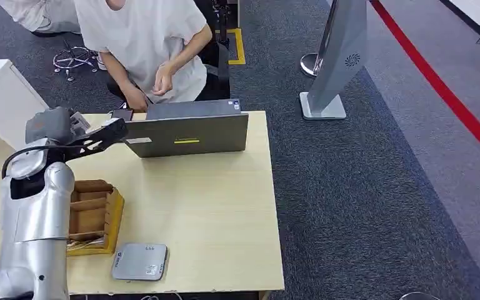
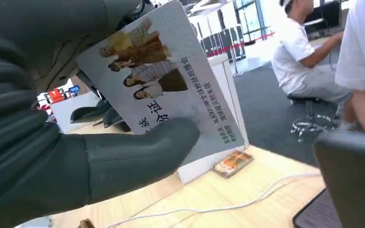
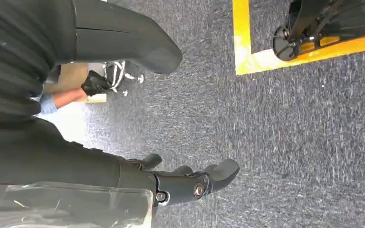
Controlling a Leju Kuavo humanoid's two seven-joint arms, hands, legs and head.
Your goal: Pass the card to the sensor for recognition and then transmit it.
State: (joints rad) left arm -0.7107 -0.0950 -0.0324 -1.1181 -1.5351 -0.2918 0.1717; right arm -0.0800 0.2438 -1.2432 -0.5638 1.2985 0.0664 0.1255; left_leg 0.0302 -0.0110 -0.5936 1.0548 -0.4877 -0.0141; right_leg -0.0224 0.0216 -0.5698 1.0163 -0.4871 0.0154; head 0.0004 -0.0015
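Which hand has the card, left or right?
The left hand holds the card, thumb pressed on its printed face. The right hand hangs over the carpet, holding nothing, fingers apart.

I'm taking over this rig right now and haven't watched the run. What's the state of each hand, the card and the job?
Left hand holds the card, raised over the table towards the person behind the laptop.
Right hand hangs over the carpet, fingers apart, holding nothing.
Sensor lies at the table's near edge.
Whether the scan is done cannot be told; the card is not yet handed over.
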